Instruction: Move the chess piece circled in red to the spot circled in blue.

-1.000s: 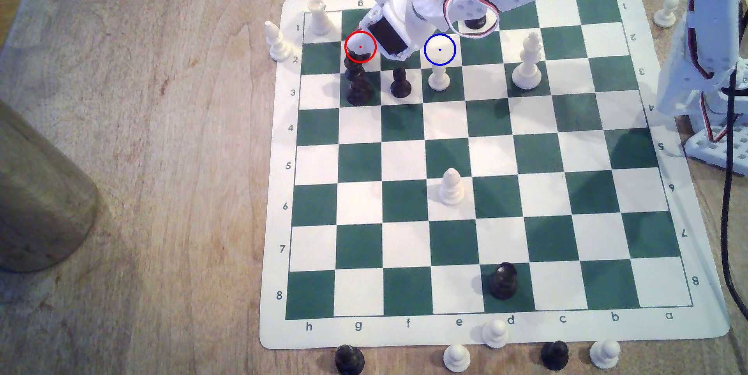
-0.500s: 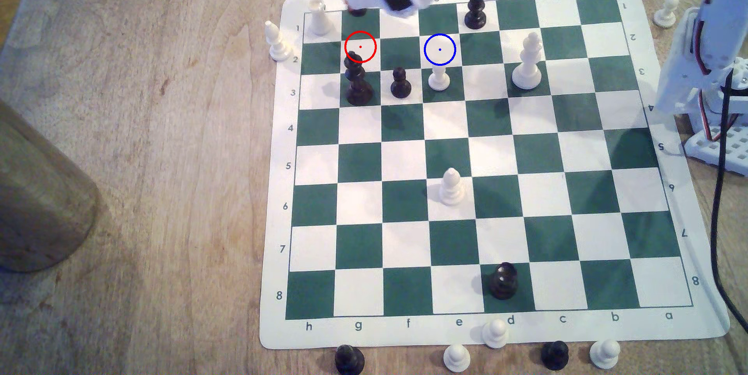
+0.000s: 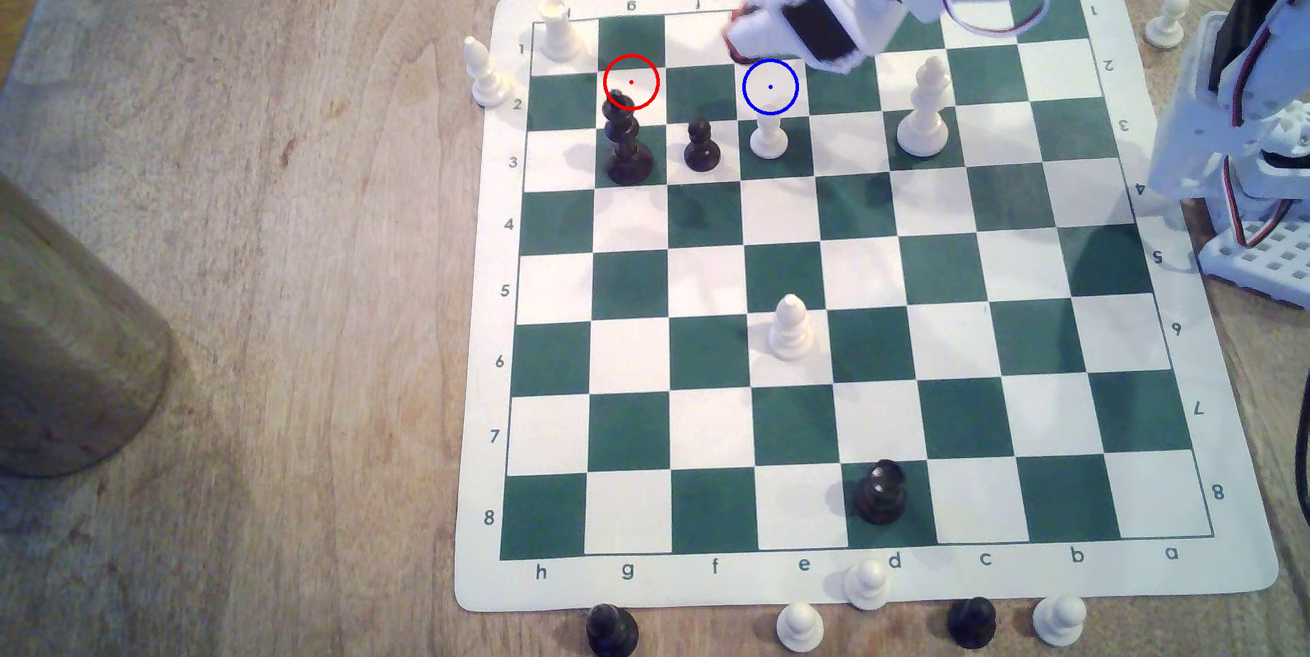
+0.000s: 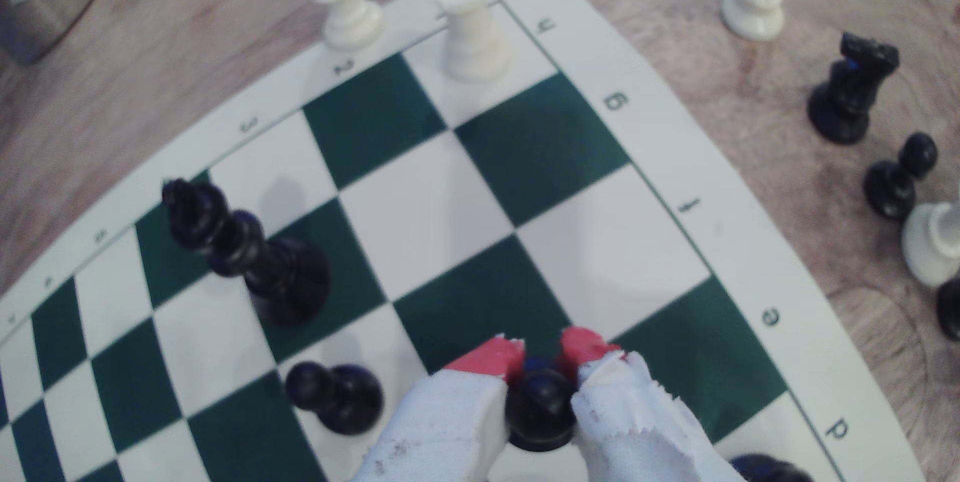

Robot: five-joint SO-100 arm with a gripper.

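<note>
Wooden table (image 3: 248, 274): carrying a green-and-white chess mat (image 3: 1198, 579), with spare pieces standing off its edges.

Gripper (image 4: 540, 357): white-wrapped fingers (image 4: 447, 425) with red tips, clamping from both sides on the chess piece (image 4: 540, 409), a small black pawn. In the exterior view the gripper (image 3: 741, 40) is hanging over the far rows of the mat, just beyond the blue ring; the pawn itself is mostly hidden there behind the fingers. Whether the pawn is touching the mat cannot be told.

The spot (image 3: 770, 87): white square marked with a blue ring and centre dot, lying bare, just beside the gripper tips.

Red ring (image 3: 631, 82): sitting on a white square toward the exterior view's left, overlapped at its near edge by the head of the tall black piece.

Tall black piece (image 3: 625, 147): standing upright on a green square directly nearer the camera than the red ring.

Second black pawn (image 3: 702, 147): standing one file to the exterior view's right of the tall piece.

White pawn (image 3: 769, 136): standing just in front of the blue ring.

Tall white piece (image 3: 923, 108): standing further to the exterior view's right.

White bishop (image 3: 789, 330): standing near mid-board.

Black piece (image 3: 881, 492): standing on the nearest row.

White rook (image 3: 560, 30): occupying the far corner at the exterior view's left.
</note>
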